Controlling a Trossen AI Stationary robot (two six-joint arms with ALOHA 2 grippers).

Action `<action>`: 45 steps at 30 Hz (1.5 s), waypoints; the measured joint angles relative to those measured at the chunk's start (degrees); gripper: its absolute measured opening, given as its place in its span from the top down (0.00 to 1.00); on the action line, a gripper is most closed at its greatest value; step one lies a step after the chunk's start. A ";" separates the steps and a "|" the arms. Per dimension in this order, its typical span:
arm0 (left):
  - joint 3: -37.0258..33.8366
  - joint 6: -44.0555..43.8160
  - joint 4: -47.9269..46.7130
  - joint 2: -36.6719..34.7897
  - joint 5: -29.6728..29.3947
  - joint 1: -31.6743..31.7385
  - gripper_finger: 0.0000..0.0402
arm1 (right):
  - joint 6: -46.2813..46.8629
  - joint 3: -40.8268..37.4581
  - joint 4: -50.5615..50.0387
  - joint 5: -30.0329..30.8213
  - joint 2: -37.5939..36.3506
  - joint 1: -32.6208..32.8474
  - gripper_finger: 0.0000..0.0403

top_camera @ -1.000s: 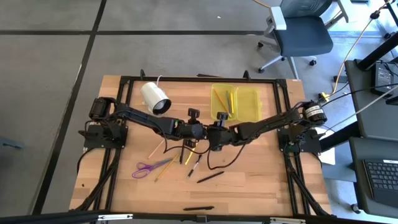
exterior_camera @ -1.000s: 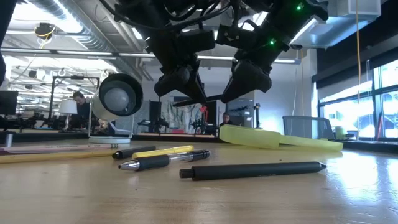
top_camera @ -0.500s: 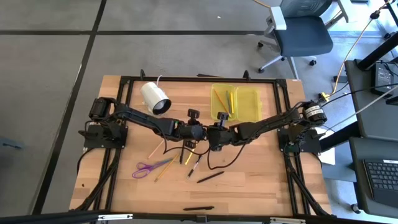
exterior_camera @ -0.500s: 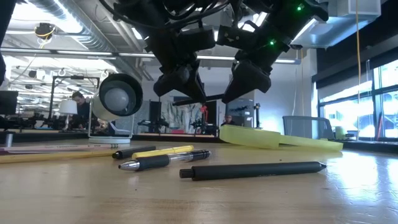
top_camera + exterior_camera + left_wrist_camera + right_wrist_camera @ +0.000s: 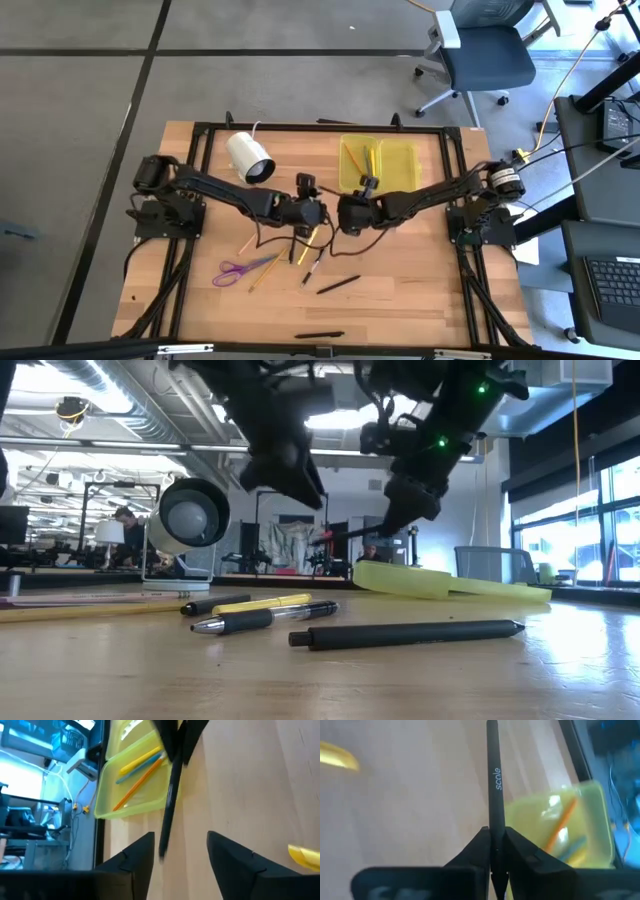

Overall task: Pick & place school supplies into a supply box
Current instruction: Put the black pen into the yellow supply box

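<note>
Pencils and pens [image 5: 300,255] lie scattered mid-table beside purple scissors [image 5: 236,270] as the right tool [image 5: 494,845] pinches a black pen [image 5: 494,785] in the air near the yellow-green box [image 5: 380,165], while the left tool [image 5: 180,855], fingers spread, hovers close by.

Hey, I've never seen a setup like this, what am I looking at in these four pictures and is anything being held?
This is a robot with two dark arms at a wooden table. One picture looks straight down, one looks level across the tabletop, and two come from cameras on the wrists. The right gripper has its jaws shut on a black pen, near the yellow-green supply box, which already holds a few pencils. The left gripper is open, holding nothing, beside it. Purple scissors, more pens and pencils and a white cylinder lie on the table.
</note>
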 joint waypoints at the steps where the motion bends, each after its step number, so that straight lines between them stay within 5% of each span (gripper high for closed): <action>1: -0.08 -0.76 -0.83 -1.27 0.42 0.24 0.55 | 2.34 0.00 -1.37 -0.01 -0.38 -0.64 0.89; 11: -14.46 -10.52 8.12 -20.09 10.83 3.49 0.56 | 16.62 -4.94 -7.10 -0.55 -4.69 -8.97 0.89; 18: -24.86 -15.82 19.31 -29.10 16.81 3.22 0.56 | 16.90 -10.67 8.69 -5.43 -4.69 -15.94 0.88; 27: -28.41 -21.32 19.25 -31.28 16.94 1.91 0.57 | 21.48 -10.55 10.02 -11.44 -4.68 -22.32 0.88; 45: -28.55 -21.36 19.45 -26.36 18.29 0.67 0.58 | 18.68 -10.49 10.42 -15.54 -3.80 -23.58 0.81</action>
